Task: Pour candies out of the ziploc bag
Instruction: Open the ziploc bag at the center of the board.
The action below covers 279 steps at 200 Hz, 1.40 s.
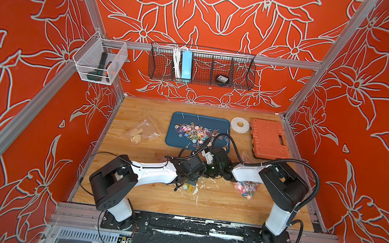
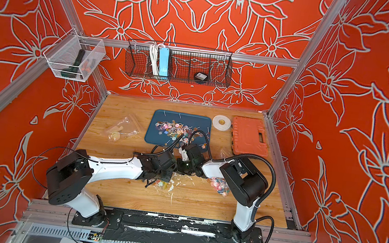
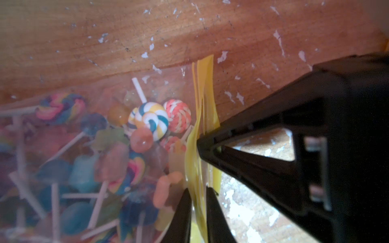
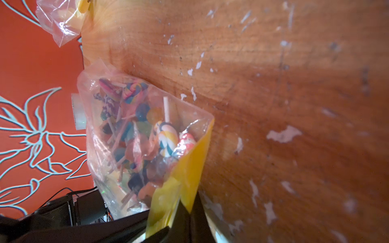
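Observation:
The ziploc bag (image 4: 99, 168) is clear with a yellow zip strip (image 4: 189, 164) and is full of candies (image 4: 166, 136), small lollipops on white sticks. It hangs low over the wooden table between the two arms, near the table's middle (image 1: 191, 189). My right gripper (image 4: 189, 202) is shut on the yellow strip; in the left wrist view its tip (image 3: 199, 145) pinches the strip. My left gripper (image 3: 199, 189) straddles the same strip (image 3: 203, 84) a little further along. Its fingers are slightly apart, with the film running loosely between them. Candies (image 3: 151, 120) press against the strip inside the bag.
A blue tray (image 1: 181, 120) behind the grippers holds a heap of loose candies (image 1: 194, 131). Another clear bag of candies (image 1: 245, 189) lies under the right arm. A bag of pale pieces (image 1: 141, 130) lies at the left. A tape roll (image 1: 239, 125) and an orange case (image 1: 268, 140) stand at the back right.

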Tool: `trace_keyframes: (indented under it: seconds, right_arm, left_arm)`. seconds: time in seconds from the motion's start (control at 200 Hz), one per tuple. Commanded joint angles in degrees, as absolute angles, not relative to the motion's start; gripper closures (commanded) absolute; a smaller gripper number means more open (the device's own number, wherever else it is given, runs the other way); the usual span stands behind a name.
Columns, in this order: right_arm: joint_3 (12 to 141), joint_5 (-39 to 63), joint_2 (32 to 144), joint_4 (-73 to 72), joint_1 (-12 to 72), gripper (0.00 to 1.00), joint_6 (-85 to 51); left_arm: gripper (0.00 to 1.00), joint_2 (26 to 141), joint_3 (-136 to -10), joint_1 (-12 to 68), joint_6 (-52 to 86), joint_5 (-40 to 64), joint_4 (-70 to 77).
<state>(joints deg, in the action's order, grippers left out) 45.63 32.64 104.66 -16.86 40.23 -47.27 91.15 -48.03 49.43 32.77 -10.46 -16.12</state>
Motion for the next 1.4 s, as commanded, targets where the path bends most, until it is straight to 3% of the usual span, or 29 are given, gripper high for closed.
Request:
trace_keyframes:
  seconds: [0.0, 0.39, 0.556, 1.391]
  right_arm:
    - [44.4, 33.7, 103.0, -15.6, 40.4, 1.0, -46.6]
    - [43.9, 34.5, 102.2, -15.8, 40.4, 1.0, -46.9]
    - [43.4, 34.5, 101.6, -15.6, 40.5, 1.0, -47.0]
    - [45.5, 20.0, 102.3, -4.4, 43.3, 1.0, -48.5]
  left_arm:
    - [0.83, 92.5, -49.3, 49.0, 32.2, -11.1, -16.5]
    - [0.88, 94.5, -50.2, 49.0, 32.2, -14.2, -18.7]
    - [1.0, 95.1, -50.9, 49.0, 32.3, -15.3, -19.4]
    - [1.0, 84.4, -52.7, 49.0, 37.2, -22.8, -26.7]
